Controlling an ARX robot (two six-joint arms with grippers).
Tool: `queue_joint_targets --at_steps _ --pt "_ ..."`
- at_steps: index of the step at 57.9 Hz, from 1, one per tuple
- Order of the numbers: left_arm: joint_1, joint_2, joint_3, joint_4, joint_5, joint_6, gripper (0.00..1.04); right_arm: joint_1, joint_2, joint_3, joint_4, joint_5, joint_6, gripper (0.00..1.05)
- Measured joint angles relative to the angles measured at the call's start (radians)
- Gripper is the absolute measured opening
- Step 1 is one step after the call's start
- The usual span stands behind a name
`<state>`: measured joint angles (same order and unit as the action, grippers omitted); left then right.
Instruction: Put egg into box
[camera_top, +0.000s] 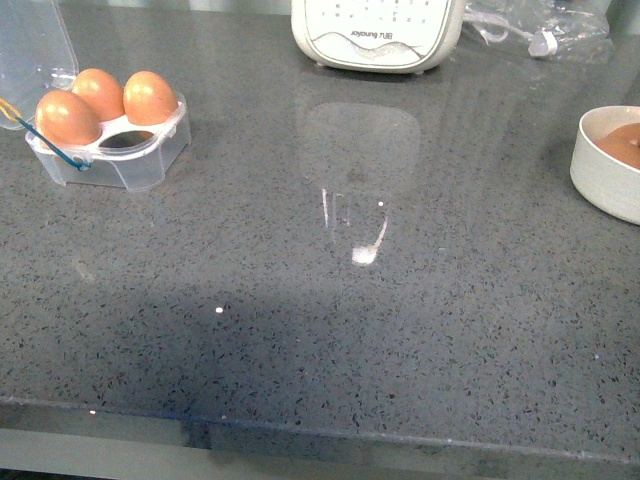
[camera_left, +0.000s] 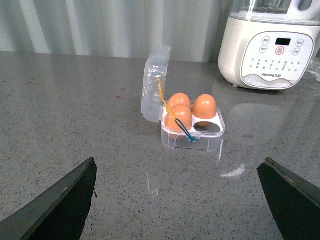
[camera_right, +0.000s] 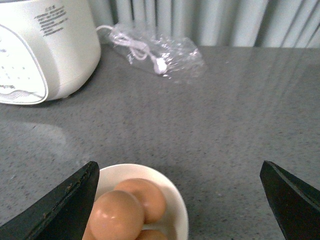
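The box (camera_top: 140, 168) stands open at the far left of the desk (camera_top: 350, 340), its clear lid (camera_left: 152, 82) tipped up and back. Three brown eggs (camera_left: 182, 112) fill three cells; the fourth cell, the near one on the side toward the appliance (camera_top: 378, 35), is empty. A yellow-and-blue wire tie (camera_left: 175, 112) runs across the front egg.

The egg (camera_right: 117, 216) lies in the white bowl (camera_top: 600, 178) at the far right edge, touching two more eggs (camera_right: 145, 197) there.

In the left wrist view, the left gripper (camera_left: 178, 160) is spread wide and holds nothing, with the box ahead of it. In its own view, the right gripper (camera_right: 178, 162) is also spread wide and empty, with the bowl just by its fingers (camera_right: 60, 205). A plastic bag (camera_right: 160, 52) with a white cable lies beside the appliance.
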<state>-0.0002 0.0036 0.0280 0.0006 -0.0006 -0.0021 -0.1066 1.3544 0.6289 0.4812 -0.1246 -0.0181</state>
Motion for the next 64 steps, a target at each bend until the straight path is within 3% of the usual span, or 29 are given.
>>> queue_joint_targets --at_steps 31,64 --pt "0.0 0.0 0.0 0.0 0.0 0.0 0.98 -0.006 0.127 0.082 -0.131 -0.178 -0.001 0.97" --pt "0.0 0.0 0.0 0.0 0.0 0.0 0.98 -0.005 0.222 0.082 -0.124 -0.192 -0.005 0.97"
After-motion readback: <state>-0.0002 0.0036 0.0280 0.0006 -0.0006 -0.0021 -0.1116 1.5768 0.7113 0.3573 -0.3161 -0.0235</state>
